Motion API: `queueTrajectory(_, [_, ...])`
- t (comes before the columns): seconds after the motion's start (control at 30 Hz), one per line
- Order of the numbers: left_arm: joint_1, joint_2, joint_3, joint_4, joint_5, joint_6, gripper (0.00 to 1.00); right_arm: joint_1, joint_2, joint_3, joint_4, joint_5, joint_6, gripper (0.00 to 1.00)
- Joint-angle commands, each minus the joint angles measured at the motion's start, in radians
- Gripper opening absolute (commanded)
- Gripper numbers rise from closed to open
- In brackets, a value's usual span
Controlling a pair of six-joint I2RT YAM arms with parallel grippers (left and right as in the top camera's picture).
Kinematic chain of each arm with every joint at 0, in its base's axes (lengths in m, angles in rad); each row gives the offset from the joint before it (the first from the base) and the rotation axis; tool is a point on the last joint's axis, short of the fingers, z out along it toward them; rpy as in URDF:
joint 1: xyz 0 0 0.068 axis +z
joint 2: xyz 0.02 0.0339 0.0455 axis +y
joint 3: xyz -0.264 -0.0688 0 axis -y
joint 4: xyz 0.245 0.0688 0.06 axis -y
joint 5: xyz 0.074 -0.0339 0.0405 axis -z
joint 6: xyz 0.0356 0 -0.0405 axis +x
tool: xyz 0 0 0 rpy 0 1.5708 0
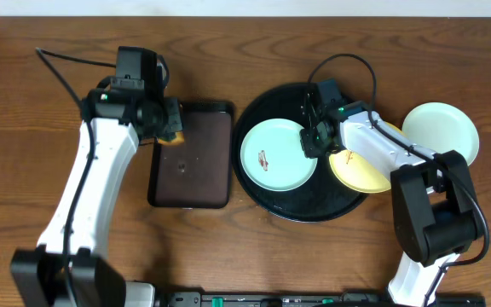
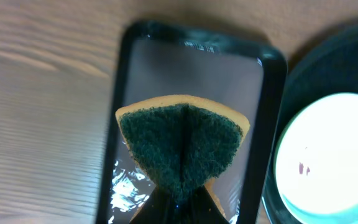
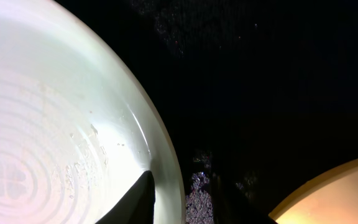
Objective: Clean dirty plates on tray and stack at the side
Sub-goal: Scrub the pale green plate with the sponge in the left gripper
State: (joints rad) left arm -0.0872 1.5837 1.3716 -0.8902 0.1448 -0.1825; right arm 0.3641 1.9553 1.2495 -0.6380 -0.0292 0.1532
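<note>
**While the left claw [image 1: 170,122] pinches a sponge [image 2: 180,143], the right claw [image 1: 312,141] straddles a plate rim**

Where the left arm rises from the near left edge of the table [image 1: 254,34], its white link slants up and away to a bent wrist. The claw hangs over the far left corner of the rectangular brown tray [image 1: 203,183]. Its jaws are closed tight on the sponge, which is folded down the middle. The green scouring face is turned to the wrist camera, and the yellow body shows along the top edge.

The right arm stands on a black base at the near right, folds at the elbow and reaches left over the round black tray [image 1: 297,209]. Its claw points down at the right-hand rim of the mint plate [image 1: 278,155]. In the wrist view one finger [image 3: 140,199] lies over the plate's inner face and the other sits outside the rim, above the tray. The jaws therefore stand part open astride the edge; whether they press on the plate cannot be told.

The mint plate lies on the left half of the black tray, with a small reddish smear left of its centre. The yellow plate [image 1: 356,175] lies at the tray's right side, partly under the right forearm. A third pale plate [image 1: 443,130] lies on the table just right of the black tray.
</note>
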Motion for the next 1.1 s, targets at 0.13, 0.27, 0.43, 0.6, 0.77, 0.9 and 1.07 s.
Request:
queueTrajectory(0.13, [-0.062,0.016,0.031,-0.002,0.105,0.017,0.07,0.006,0.003,-0.003,0.0,0.002,0.006,0.04])
queueTrajectory(0.27, [-0.125,0.018,0.019,0.018,0.075,-0.005,0.07,0.006,0.003,-0.003,0.0,0.002,0.006,0.01])
queueTrajectory(0.43, [-0.207,0.018,-0.031,0.08,0.075,-0.056,0.07,0.006,0.003,-0.003,0.0,0.002,0.007,0.01])
queueTrajectory(0.6, [-0.301,0.028,-0.089,0.183,0.012,-0.147,0.07,0.006,0.003,-0.003,0.0,0.002,0.006,0.01])
queueTrajectory(0.77, [-0.396,0.081,-0.132,0.301,-0.064,-0.191,0.07,0.006,0.003,-0.003,0.0,0.002,0.006,0.01])
queueTrajectory(0.9, [-0.456,0.182,-0.132,0.369,-0.074,-0.214,0.07,0.006,0.003,-0.003,0.0,0.002,0.006,0.01])
queueTrajectory(1.07, [-0.468,0.255,-0.132,0.395,-0.087,-0.243,0.07,0.006,0.003,-0.003,-0.001,0.002,0.006,0.01])
